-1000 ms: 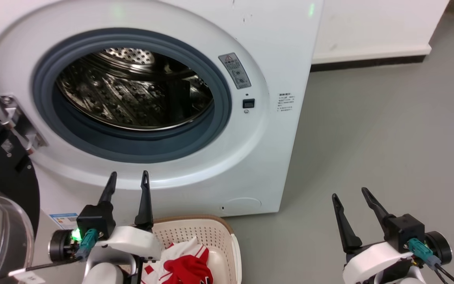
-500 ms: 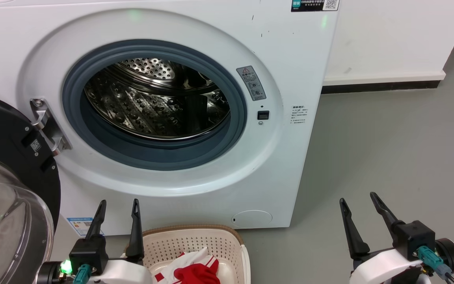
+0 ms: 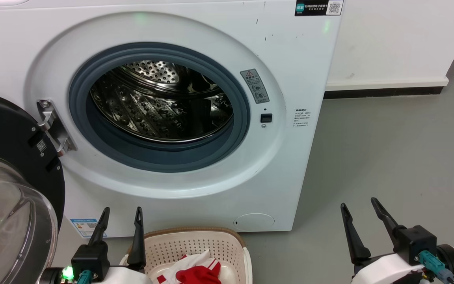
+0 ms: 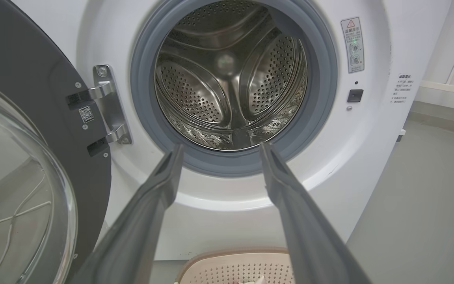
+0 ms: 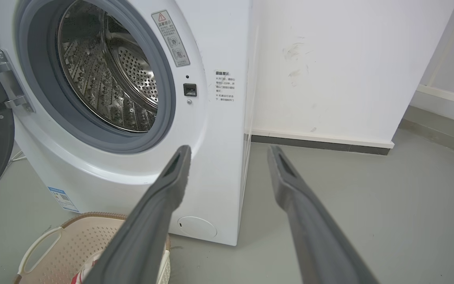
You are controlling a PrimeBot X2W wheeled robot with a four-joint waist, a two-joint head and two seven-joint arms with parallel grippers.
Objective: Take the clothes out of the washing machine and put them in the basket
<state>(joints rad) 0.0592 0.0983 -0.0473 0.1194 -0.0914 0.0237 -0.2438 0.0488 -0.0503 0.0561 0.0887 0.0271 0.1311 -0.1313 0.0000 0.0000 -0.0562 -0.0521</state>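
Note:
The white washing machine [image 3: 298, 71] stands with its porthole uncovered and its steel drum [image 3: 160, 102] showing bare metal. Red and white clothes [image 3: 195, 270] lie in the cream basket [image 3: 195, 244] on the floor below the porthole. My left gripper [image 3: 121, 213] is open and empty, just left of the basket and in front of the machine's base. My right gripper [image 3: 359, 203] is open and empty over the grey floor to the right of the machine. The left wrist view looks straight into the drum [image 4: 231, 79], above the basket [image 4: 242, 268]. In the right wrist view the basket [image 5: 53, 244] lies at the lower left.
The machine's black-framed glass door [image 3: 10, 197] hangs swung out at the left, close to my left arm. A white wall [image 3: 388, 39] with a dark skirting runs behind the grey floor [image 3: 388, 157] at the right.
The head camera has tilted up, so machine and basket sit lower in view. Both grippers stay open; the left one appears lower against the machine's front.

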